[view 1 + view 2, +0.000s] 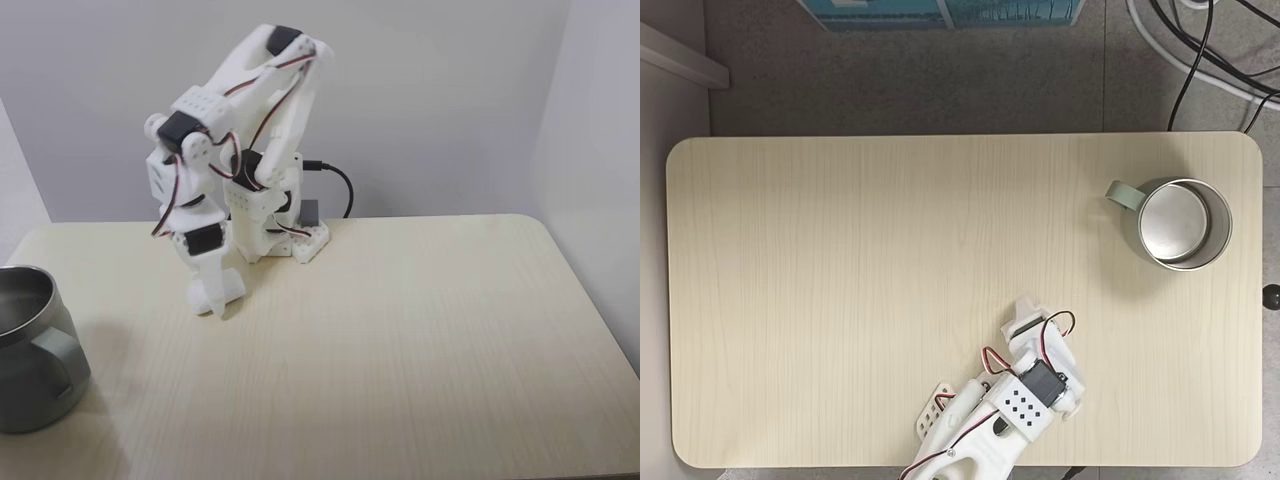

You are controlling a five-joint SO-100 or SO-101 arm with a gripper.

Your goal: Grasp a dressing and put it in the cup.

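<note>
Cup (1200, 262) near table (840, 300) edge

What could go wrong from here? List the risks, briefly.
1. The cup stands close to the edge of the table in a fixed view. A bump on its handle, which sticks out toward the table's middle, could shove it off.
2. The gripper hangs low, tips near the tabletop, so a sideways swing might scrape it.

White plastic arm (235, 120), black servos, red-black wires, black cable (340, 185).
</note>
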